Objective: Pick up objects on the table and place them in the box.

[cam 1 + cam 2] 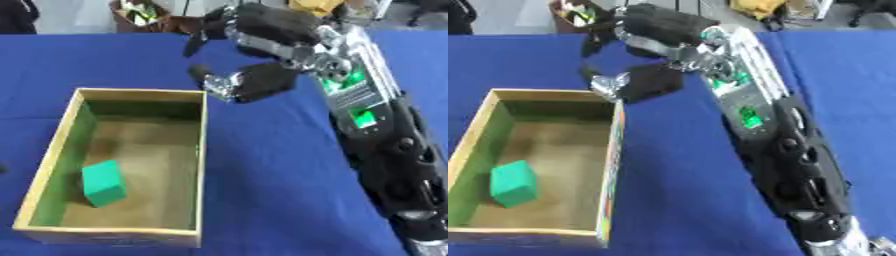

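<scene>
We take the wooden box (203, 150) on the blue table (271, 190) as our reference: the green block (103, 183) lies inside it, on the floor near the left wall and toward the near end. Our right hand (262, 55) hangs above the table just beyond the box's far right corner, fingers (194, 42) and thumb spread apart and holding nothing. We do not see the left hand.

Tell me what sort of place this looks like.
Probably a robot lab or test room: a table under a blue cloth, a wooden box holding a green block, and clutter on the floor behind.
</scene>
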`<move>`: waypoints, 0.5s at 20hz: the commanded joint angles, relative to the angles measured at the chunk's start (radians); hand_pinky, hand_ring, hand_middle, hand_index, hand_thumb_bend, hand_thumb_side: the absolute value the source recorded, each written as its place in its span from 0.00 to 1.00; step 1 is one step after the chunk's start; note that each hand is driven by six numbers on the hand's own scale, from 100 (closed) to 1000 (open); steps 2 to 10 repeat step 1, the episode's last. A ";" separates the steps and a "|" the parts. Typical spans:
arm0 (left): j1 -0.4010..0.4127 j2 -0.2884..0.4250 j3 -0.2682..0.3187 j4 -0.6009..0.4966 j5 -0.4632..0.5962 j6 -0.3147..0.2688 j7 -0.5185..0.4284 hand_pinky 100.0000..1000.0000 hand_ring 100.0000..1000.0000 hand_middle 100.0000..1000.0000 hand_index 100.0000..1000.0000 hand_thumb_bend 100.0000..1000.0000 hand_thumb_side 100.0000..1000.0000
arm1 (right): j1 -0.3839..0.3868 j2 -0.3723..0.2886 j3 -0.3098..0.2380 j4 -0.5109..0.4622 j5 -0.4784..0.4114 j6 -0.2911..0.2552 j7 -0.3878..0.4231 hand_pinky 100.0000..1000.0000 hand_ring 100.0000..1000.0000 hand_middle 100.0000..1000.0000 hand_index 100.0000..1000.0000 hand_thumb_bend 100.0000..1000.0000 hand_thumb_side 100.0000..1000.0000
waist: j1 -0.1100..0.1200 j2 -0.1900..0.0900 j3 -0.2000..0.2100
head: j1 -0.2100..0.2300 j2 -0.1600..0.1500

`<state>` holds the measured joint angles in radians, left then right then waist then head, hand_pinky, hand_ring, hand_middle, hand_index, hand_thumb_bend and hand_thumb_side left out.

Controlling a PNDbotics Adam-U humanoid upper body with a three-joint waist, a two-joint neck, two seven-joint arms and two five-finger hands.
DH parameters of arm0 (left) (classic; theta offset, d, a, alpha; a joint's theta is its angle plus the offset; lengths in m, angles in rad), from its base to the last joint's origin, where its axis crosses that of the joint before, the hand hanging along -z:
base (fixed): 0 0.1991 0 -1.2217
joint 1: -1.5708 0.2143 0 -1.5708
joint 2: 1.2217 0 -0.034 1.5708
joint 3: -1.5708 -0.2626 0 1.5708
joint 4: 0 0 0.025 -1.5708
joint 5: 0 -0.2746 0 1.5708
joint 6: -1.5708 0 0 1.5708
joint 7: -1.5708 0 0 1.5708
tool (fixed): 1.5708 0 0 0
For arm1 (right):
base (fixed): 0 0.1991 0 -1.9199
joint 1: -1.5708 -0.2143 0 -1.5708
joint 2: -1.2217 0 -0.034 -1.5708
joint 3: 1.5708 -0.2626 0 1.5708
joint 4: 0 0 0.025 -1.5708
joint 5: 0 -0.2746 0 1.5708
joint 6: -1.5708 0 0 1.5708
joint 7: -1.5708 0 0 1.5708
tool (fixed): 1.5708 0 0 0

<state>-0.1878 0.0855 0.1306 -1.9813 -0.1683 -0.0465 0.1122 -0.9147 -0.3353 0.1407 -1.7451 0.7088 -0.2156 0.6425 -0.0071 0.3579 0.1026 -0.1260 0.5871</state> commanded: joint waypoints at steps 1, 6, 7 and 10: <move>-0.003 0.003 0.015 -0.019 -0.002 -0.001 0.011 0.00 0.28 0.42 0.42 0.00 0.90 | 0.022 -0.067 -0.085 -0.097 -0.054 0.049 -0.049 0.75 0.74 0.64 0.74 0.00 0.82 | 0.006 -0.025 -0.008 | 0.017 -0.007; -0.003 0.003 0.015 -0.019 -0.002 -0.001 0.011 0.00 0.28 0.42 0.42 0.00 0.90 | 0.022 -0.067 -0.085 -0.097 -0.054 0.049 -0.049 0.75 0.74 0.64 0.74 0.00 0.82 | 0.006 -0.025 -0.008 | 0.017 -0.007; -0.003 0.003 0.015 -0.019 -0.002 -0.001 0.011 0.00 0.28 0.42 0.42 0.00 0.90 | 0.022 -0.067 -0.085 -0.097 -0.054 0.049 -0.049 0.75 0.74 0.64 0.74 0.00 0.82 | 0.006 -0.025 -0.008 | 0.017 -0.007; -0.003 0.003 0.015 -0.019 -0.002 -0.001 0.011 0.00 0.28 0.42 0.42 0.00 0.90 | 0.022 -0.067 -0.085 -0.097 -0.054 0.049 -0.049 0.75 0.74 0.64 0.74 0.00 0.82 | 0.006 -0.025 -0.008 | 0.017 -0.007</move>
